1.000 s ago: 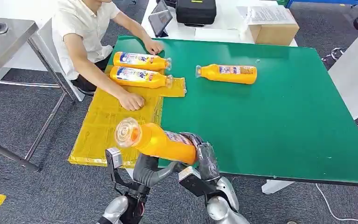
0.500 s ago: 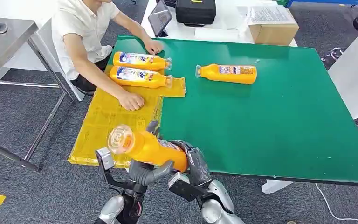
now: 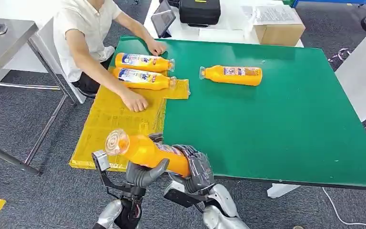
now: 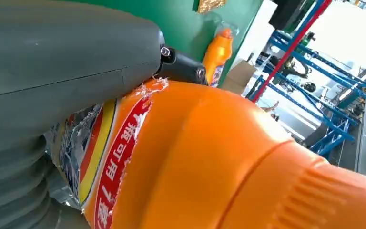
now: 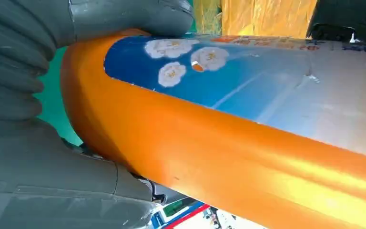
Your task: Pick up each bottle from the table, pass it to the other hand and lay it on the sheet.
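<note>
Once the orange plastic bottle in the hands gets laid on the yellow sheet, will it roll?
Probably: the orange plastic bottle looks round-bodied. Its glossy skin may slip. The yellow sheet looks flat, with no lip.

You see the held bottle base hidden behind the right hand; the person is cut off at the head view's top edge.

Both silver arms rise from six o'clock and bend toward each other. The left hand cups under the orange bottle; the right hand wraps around its base.
</note>
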